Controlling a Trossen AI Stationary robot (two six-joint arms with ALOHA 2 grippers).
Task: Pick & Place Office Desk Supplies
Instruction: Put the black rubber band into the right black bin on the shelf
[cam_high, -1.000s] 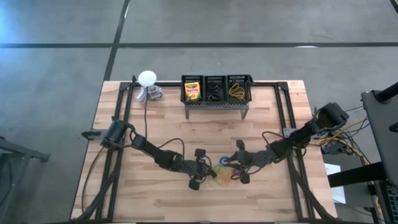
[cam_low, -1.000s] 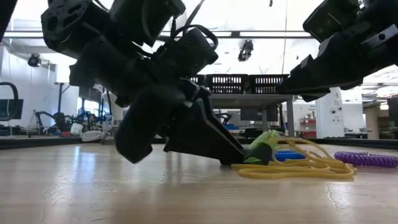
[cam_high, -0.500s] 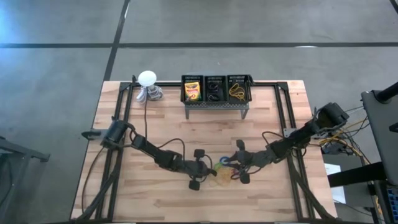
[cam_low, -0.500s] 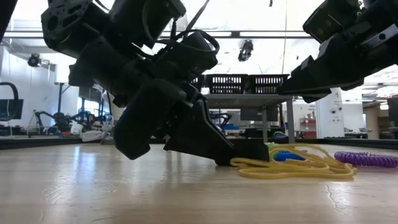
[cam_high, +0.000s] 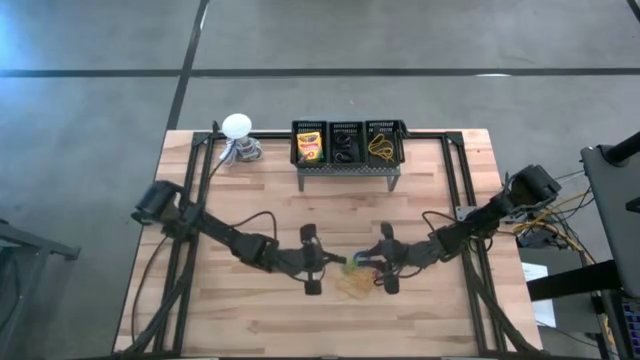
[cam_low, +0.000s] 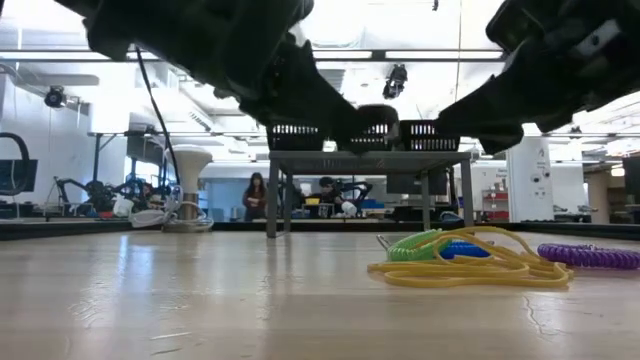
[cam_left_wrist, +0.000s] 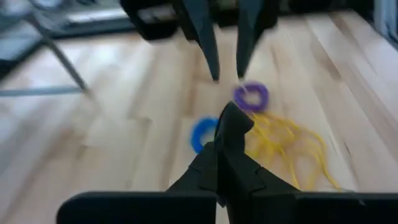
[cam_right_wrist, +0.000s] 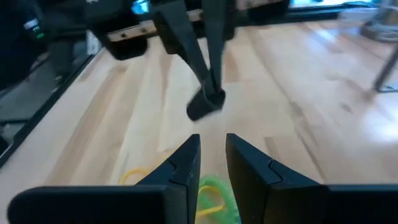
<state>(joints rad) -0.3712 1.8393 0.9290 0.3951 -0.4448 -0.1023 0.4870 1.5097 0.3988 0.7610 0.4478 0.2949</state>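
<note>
My left gripper (cam_low: 375, 118) is up off the table now, where a second ago its fingers pressed down at the edge of the yellow rubber bands (cam_low: 470, 268). Its jaws have closed together, with nothing between them. The green elastic ring (cam_low: 415, 246), partly hidden behind my fingers half a second ago, lies in plain sight beside the blue one (cam_low: 458, 249).

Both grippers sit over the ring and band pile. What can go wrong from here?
1. The left gripper is shut and raised, apparently empty; the green ring lies on the table, so likely a missed pick.
2. The green ring touches the yellow rubber bands, so a grab may drag them along.
3. The right gripper, open, faces it closely, so they may collide.
</note>
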